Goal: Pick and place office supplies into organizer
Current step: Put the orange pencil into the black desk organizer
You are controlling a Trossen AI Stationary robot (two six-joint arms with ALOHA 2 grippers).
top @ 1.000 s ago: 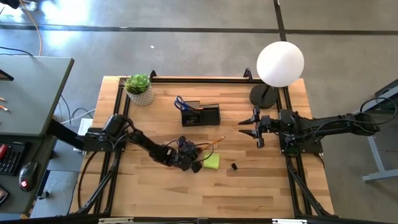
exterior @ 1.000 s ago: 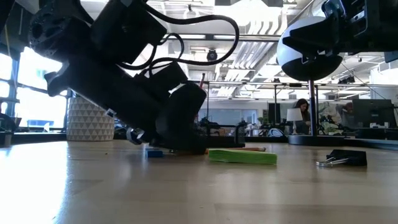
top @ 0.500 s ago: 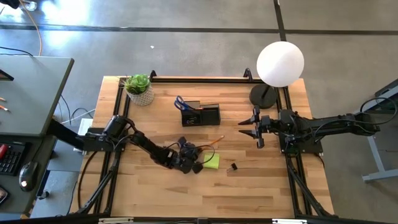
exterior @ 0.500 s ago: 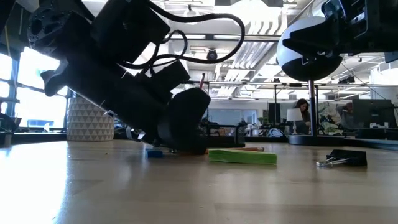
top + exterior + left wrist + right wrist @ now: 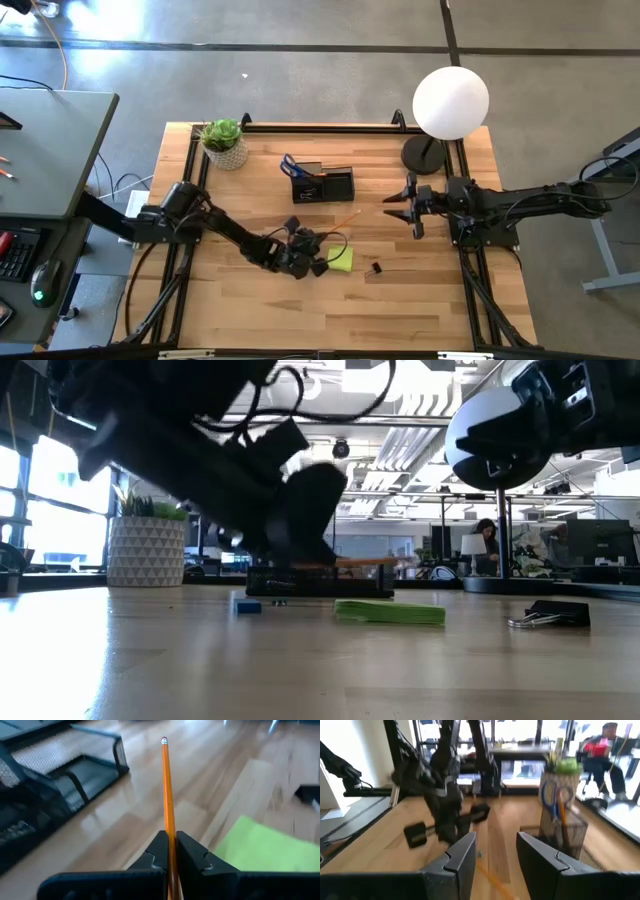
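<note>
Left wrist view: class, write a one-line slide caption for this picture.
Left gripper shut on a pencil, lifted above the table, organizer to one side, sticky pad to the other.

Orange pencil [image 5: 167, 800], yellow-green sticky pad [image 5: 260, 847], black mesh organizer [image 5: 60, 775], blue-handled scissors [image 5: 289, 165], white globe lamp [image 5: 450, 102], pale wood table [image 5: 420, 290].

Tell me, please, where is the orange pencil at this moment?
In the high view, the orange pencil is near the centre, held in the left claw, between the organizer and the green sticky note pad.
</note>
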